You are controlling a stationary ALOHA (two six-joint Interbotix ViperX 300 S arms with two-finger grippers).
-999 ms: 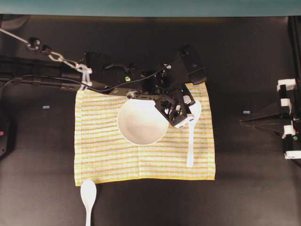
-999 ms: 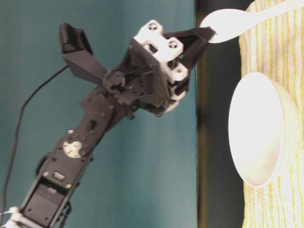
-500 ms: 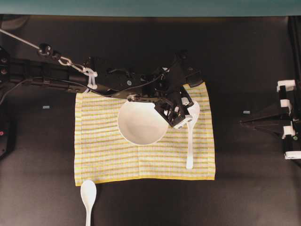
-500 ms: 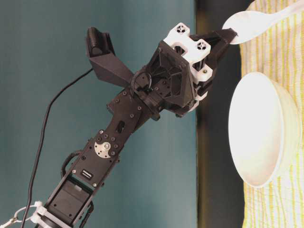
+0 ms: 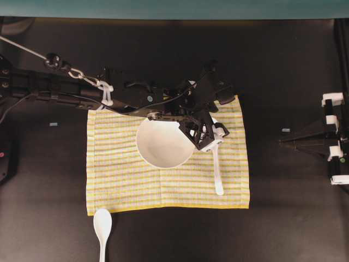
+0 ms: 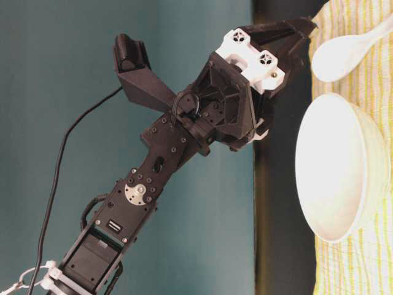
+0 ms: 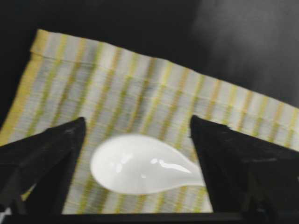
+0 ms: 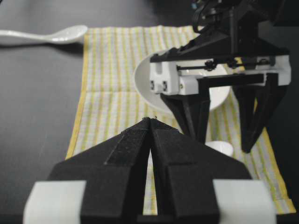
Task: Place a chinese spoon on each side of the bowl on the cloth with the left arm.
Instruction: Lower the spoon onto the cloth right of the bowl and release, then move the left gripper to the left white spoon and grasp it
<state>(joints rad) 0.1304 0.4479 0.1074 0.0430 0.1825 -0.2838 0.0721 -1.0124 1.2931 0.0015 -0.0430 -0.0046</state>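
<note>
Left gripper [image 5: 210, 136] spread wide above the cloth [image 5: 120, 174], just right of the bowl [image 5: 163, 143], gripping nothing. Through the left wrist camera, two black fingers [image 7: 44, 154] standing apart on either side of a white spoon [image 7: 140, 164], clear of it on both sides, with the spoon's scoop flat on the striped weave between them. From overhead, the same spoon lying on the cloth beside the bowl's right edge, handle running toward the cloth's near yellow hem and ending short of it, scoop tucked under the gripper. From table level, scoop resting on the cloth next to the bowl's rim, black fingertips close over it but not touching. Bowl upright, near the middle of the cloth, a little toward its far edge. Cloth spread flat on the dark table [image 5: 283, 218]. Second spoon [image 5: 102, 226] off the cloth, on the bare table just past the near left corner, scoop toward the hem and handle running out of the picture. Left arm [image 5: 71, 90] stretched in from the left along the cloth's far edge, black cable and white tie along it. Right gripper [image 8: 150, 123] pressed shut, fingertips meeting, well away at the right side of the table and pointing toward the cloth, holding nothing.
</note>
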